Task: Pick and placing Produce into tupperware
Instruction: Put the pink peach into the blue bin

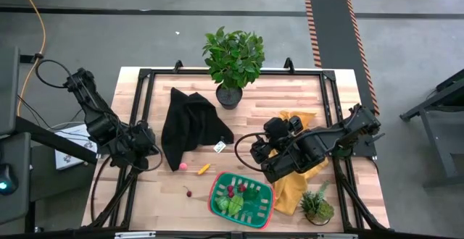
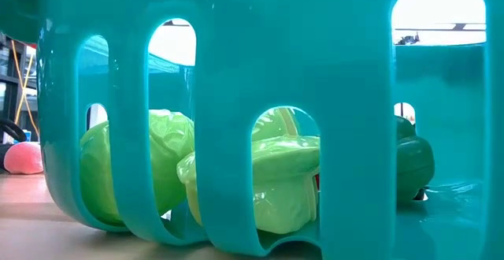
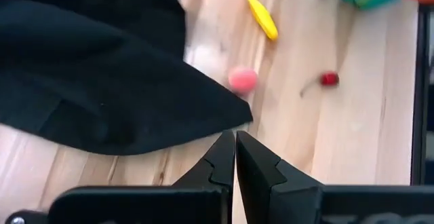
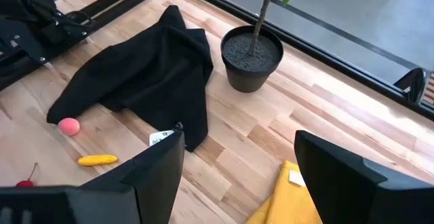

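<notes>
Three loose bits, pink ball (image 1: pixel 183 166), yellow piece (image 1: pixel 204 169), cherry (image 1: pixel 188 193), at nine o'clock of green tray (image 1: pixel 217 187), black cloth (image 1: pixel 190 125) beside them, left gripper (image 3: pixel 235 142) clenched empty, right gripper (image 4: pixel 239 157) released.

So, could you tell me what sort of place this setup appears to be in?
Probably a robotics lab or workshop rather than a kitchen: the wooden table stands on a bare grey concrete floor, a striped hazard-edged ramp lies beyond it, and an orange cable trails across the floor.
</notes>
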